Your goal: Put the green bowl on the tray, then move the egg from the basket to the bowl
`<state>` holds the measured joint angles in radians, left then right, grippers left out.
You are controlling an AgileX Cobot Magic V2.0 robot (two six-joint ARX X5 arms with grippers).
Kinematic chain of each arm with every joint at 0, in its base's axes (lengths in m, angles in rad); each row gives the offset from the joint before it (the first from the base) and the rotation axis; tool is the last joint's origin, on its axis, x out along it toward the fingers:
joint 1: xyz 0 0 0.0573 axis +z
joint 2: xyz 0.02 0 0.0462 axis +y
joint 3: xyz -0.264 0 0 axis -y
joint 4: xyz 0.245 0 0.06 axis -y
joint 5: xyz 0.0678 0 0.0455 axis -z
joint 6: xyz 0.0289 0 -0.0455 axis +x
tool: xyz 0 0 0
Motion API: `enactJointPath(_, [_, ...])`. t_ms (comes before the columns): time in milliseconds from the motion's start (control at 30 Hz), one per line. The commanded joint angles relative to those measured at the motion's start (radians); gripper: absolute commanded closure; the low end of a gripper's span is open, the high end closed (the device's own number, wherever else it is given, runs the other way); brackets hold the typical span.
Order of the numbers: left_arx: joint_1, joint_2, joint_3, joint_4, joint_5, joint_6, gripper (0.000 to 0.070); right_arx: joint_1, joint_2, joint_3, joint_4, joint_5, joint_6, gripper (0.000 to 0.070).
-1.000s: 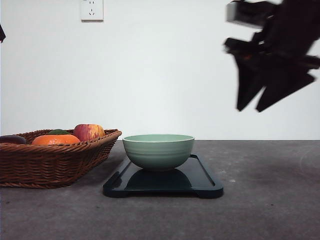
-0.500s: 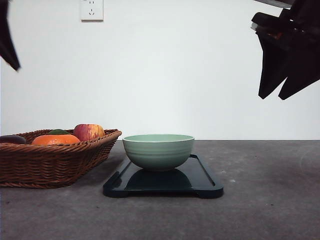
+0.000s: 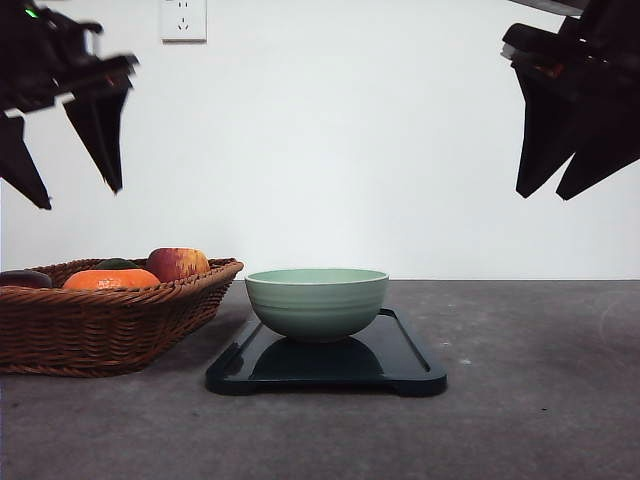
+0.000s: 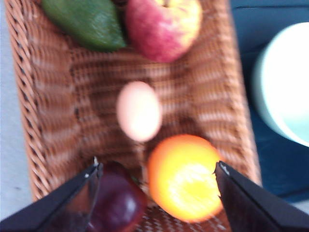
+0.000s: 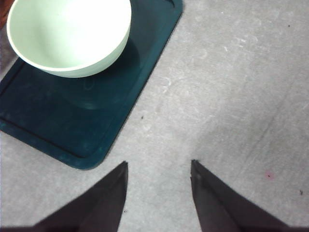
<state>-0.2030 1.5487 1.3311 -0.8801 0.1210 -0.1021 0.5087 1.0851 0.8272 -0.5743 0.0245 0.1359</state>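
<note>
Bowl on tray, egg in basket: one pale sage-green ribbed bowl [image 3: 317, 302] sits on the single glossy navy tray [image 3: 400, 368], one brownish-pink egg [image 4: 139, 110] lies in my brown wicker basket [image 3: 110, 325].

My left fingers [image 4: 157, 172] hang spread and empty above the basket, whose wrist view counts four fruits around the egg; my right fingers [image 5: 158, 170] hang parted and empty over bare grey bench [image 3: 540, 400] just beside the tray's corner.
</note>
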Motion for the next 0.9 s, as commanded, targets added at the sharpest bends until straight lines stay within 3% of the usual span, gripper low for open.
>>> enactJointPath(0, [-0.007, 0.049, 0.045, -0.008, -0.014, 0.028, 0.0217, 0.006, 0.008, 0.005, 0.004, -0.001, 0.013, 0.0444])
enactJointPath(500, [-0.014, 0.236, 0.084, 0.071, -0.063, 0.028, 0.0218, 0.006, 0.008, 0.005, 0.005, -0.001, 0.014, 0.0444])
enactJointPath(867, [-0.073, 0.309, 0.084, 0.126, -0.079, 0.014, 0.0218, 0.006, 0.008, 0.005, 0.005, -0.001, 0.014, 0.0444])
